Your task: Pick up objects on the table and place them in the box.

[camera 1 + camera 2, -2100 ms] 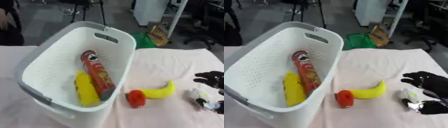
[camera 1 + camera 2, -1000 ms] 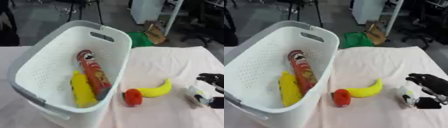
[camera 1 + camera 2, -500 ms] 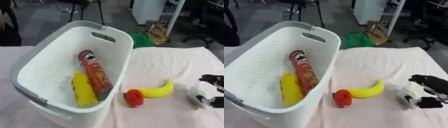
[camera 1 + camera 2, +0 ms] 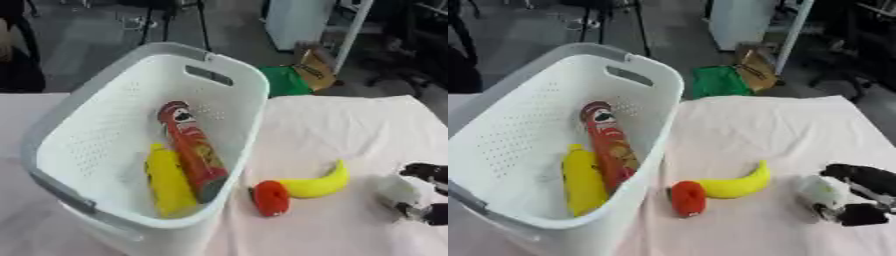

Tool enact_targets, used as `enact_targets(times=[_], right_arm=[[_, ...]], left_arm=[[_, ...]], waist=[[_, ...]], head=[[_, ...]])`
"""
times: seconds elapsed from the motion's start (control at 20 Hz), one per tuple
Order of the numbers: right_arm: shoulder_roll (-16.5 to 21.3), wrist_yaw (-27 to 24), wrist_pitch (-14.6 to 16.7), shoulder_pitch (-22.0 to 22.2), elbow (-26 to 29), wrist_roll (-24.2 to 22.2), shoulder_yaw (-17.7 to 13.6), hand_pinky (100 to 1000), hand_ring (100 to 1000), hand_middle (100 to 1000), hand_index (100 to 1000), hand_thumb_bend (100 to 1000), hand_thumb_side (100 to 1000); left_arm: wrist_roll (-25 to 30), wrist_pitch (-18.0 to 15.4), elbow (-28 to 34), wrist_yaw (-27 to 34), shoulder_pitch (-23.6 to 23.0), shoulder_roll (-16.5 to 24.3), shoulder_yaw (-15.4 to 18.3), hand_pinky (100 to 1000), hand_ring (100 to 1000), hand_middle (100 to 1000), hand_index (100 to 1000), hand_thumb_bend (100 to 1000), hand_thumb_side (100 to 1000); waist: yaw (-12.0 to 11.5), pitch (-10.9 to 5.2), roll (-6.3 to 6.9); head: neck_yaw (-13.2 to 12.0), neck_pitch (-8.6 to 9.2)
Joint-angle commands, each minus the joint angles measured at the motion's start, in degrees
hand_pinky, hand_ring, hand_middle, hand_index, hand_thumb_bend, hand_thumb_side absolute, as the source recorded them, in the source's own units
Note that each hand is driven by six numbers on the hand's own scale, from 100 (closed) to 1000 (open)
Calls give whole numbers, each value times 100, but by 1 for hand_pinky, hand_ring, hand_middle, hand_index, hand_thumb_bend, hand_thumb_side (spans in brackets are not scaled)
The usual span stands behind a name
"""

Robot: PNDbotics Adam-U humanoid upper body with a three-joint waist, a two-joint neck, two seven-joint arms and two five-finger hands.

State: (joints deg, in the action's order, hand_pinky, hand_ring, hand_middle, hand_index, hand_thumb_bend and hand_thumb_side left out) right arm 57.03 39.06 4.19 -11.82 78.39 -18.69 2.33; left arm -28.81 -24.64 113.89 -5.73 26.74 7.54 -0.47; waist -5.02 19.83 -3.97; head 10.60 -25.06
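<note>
nearest, at the right edge: right hand (image 4: 859, 192), black, fingers open either side of a small white thing (image 4: 819, 192) on the cloth (image 4: 754, 125); exact make of that thing not clear. left hand nowhere in either view.

just left of the hand, apart from it: a yellow banana (image 4: 732, 185) lying on the cloth, curve bowed toward the viewer, tip pointing up and right. touching its left end: a red thing (image 4: 687, 198), roundish and squat, close beside the basket wall.

left half filled by a white basket (image 4: 210, 60) with perforated walls, a grey rim and a slot handle at the far end, standing on the cloth. inside, on the floor of it: a yellow bottle (image 4: 170, 184) lying lengthwise, and right beside it, touching, a red can (image 4: 192, 150), tall and tube-shaped, lying tilted with its top toward the far wall.

beyond the table's far edge: a green patch (image 4: 721, 80) and a brown cardboard piece (image 4: 756, 62) on the floor, then a white pole (image 4: 793, 35) and dark furniture legs, blurred.
</note>
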Motion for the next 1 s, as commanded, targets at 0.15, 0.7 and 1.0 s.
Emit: enact_targets(times=[0.15, 0.7, 1.0], right_arm=[[70, 97, 25, -122, -221, -36, -43, 1000, 1000, 1000, 1000, 365, 768], [-72, 297, -37, -273, -557, 45, -25, 1000, 1000, 1000, 1000, 361, 743], [-105, 366, -73, -301, -595, 183, -32, 1000, 1000, 1000, 1000, 323, 728]], left_arm=[[15, 3, 70, 18, 80, 2, -18, 598, 463, 605, 666, 100, 960], [24, 3, 70, 33, 91, 0, -29, 599, 463, 605, 666, 100, 960], [27, 6, 70, 31, 95, 2, -28, 599, 463, 605, 667, 100, 960]], waist=[[-3, -77, 14], [-15, -49, 25], [-14, -47, 31]], head=[[28, 82], [44, 134], [36, 129]])
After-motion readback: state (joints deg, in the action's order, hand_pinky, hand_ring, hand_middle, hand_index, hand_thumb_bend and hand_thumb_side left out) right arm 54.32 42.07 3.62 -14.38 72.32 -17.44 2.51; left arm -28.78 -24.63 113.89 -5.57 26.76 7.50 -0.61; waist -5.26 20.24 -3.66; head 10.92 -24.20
